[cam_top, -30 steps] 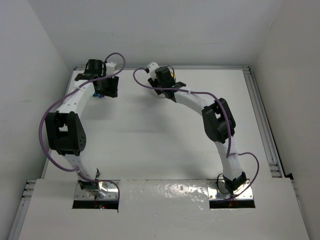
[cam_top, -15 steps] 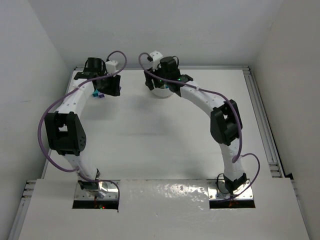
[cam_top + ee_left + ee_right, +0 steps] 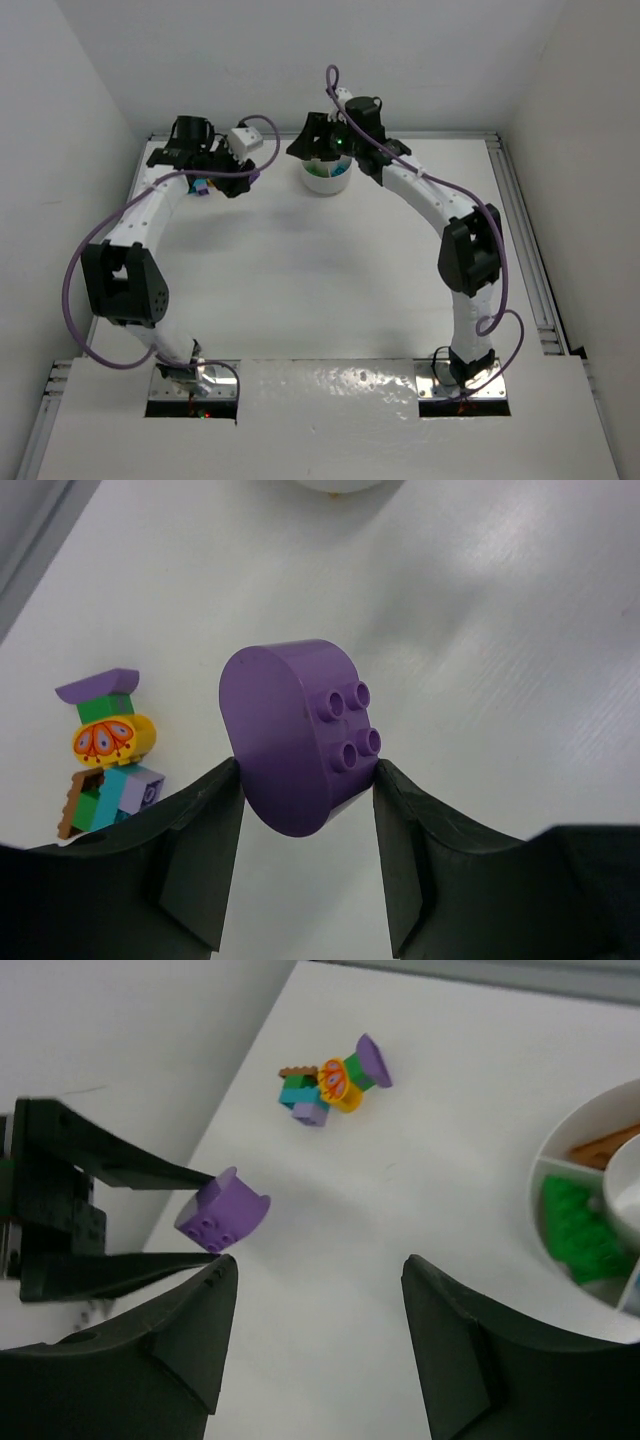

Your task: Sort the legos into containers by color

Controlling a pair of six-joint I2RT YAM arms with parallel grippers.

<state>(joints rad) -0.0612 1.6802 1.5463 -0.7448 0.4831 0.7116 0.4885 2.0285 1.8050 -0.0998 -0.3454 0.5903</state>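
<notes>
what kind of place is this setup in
Probably a robotics lab test cell: a white table boxed in by plain white panels, a left arm and right arm bolted at its near edge, with lego bricks for sorting.

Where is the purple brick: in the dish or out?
Out. The left gripper holds the purple brick, jaws on both sides, away from the dish.

White table (image 3: 300,290), plain white walls (image 3: 300,60).
</notes>
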